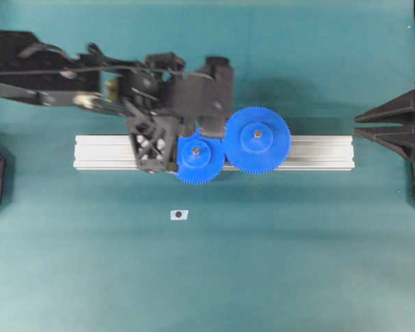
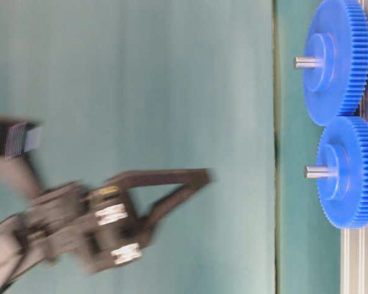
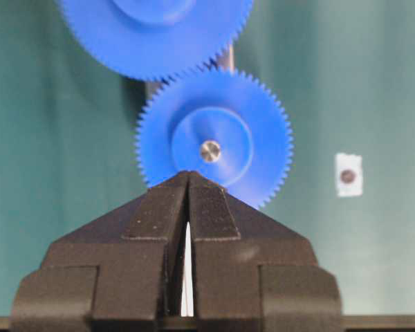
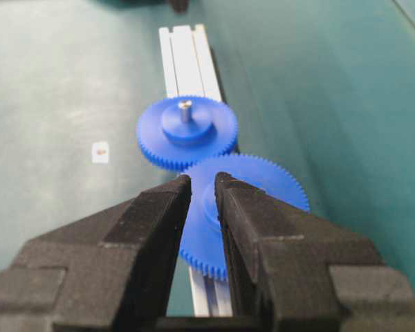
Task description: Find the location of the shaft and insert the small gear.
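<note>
On the rail [image 1: 318, 152], which lies across the middle of the green bench [image 1: 277, 263], sit two blue gears with teeth meshed. The small gear [image 1: 198, 158] is already seated on the shaft [image 1: 196, 150], whose grey tip pokes through the hub. The big gear [image 1: 257, 140] stands just beside it on its own pin.

The left tool [image 3: 188, 181] hovers well above the small gear; it is clenched and holds nothing. The right tool [image 4: 202, 185] hangs above the rail's far end, its jaws slightly parted, empty.

The insertion looks done, so what remains, as a judgement, is a clean retreat. The left tool should leave without brushing the teeth, since a nudge could lift the small gear off the shaft or spoil the mesh.

The table-level view shows both gears pressed down near the rail with pins standing proud, which the overhead view cannot show. The overhead view alone shows both arms at once. A small white tag [image 1: 179, 214] with a dark dot lies on the bench near the rail, seen from overhead and both wrists.
</note>
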